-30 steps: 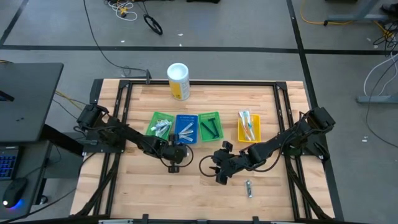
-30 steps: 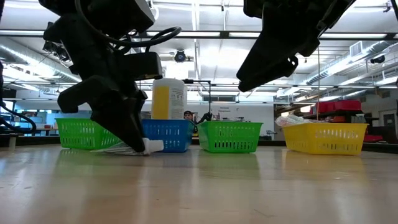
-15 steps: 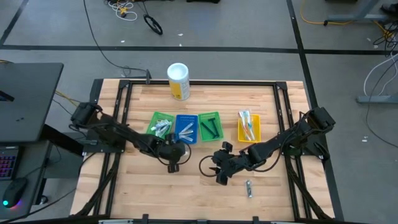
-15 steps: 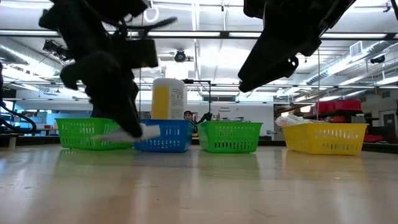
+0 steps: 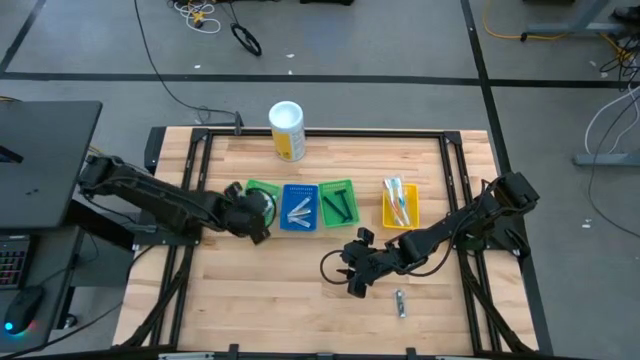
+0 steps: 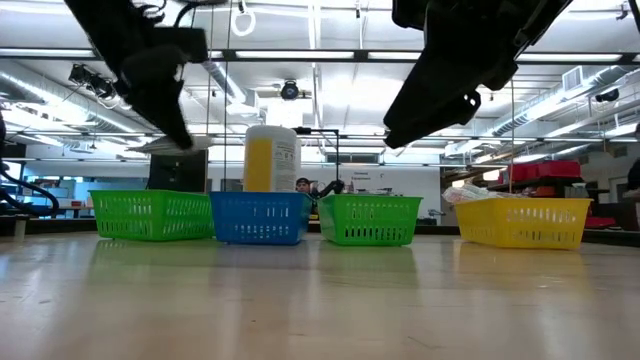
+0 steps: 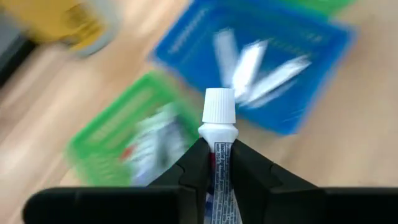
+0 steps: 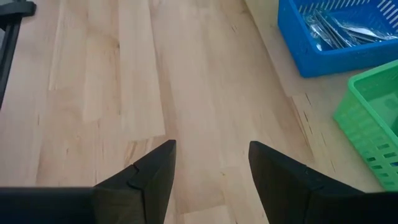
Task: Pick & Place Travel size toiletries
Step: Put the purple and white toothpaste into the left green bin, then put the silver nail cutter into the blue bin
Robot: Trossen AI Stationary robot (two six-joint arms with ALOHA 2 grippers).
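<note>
My left gripper (image 5: 256, 208) is shut on a small white-and-blue tube with a white cap (image 7: 218, 118). It hangs in the air over the near edge of the left green tray (image 5: 262, 192), next to the blue tray (image 5: 299, 207). In the low view the tube (image 6: 182, 144) hangs well above the tray rims. My right gripper (image 5: 350, 277) stands open over bare wood at the table's middle, with nothing between its fingers (image 8: 155, 171). One small silvery item (image 5: 400, 303) lies flat on the wood near the front edge. My left gripper pinches the tube's body just below the shoulder (image 7: 219, 152) between its two fingers. The tube lies along the fingers, and its cap sticks out past the fingertips. The fingers slant downward. The tube is lifted clear, above the trays.
Four trays stand in a row across the table's middle: green, blue with flat silvery items in clear wrap, a second green one (image 5: 337, 202) with dark items, and yellow (image 5: 400, 205) with pale toothbrushes. A tall white-and-yellow canister (image 5: 287, 130) stands behind them at the far edge.
My left gripper has risen from the wood by the blue tray's near side, carrying the tube, and gone toward the table's left and far side. It now stands over the left green tray. The wrist has rolled. The tube, which lay on the table, is lifted clear.
</note>
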